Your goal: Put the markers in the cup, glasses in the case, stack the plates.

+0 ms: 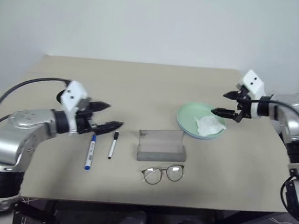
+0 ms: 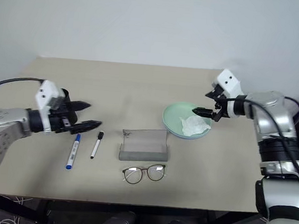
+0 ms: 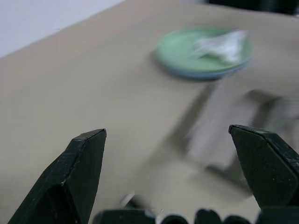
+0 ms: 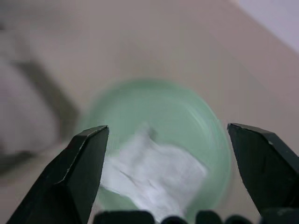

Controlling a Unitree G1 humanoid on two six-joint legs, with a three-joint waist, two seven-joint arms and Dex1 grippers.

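Two markers lie side by side at front left: the blue-capped marker (image 1: 90,154) and the shorter black-capped marker (image 1: 113,145). My left gripper (image 1: 113,115) hovers open just above and behind them, holding nothing. The grey case (image 1: 161,145) stands open at the centre, with the glasses (image 1: 163,173) lying in front of it. The light green plate (image 1: 187,115) sits at right with a crumpled white tissue (image 1: 209,125) on it. A light blue rim (image 3: 201,74) shows under the plate's near edge. My right gripper (image 1: 223,103) is open and empty above the plate's right side. The black cup is mostly hidden behind my left gripper.
The tan table (image 1: 141,85) runs back to a white wall. Its front edge lies just beyond the glasses. A cable (image 1: 19,86) loops from my left arm over the table's left side.
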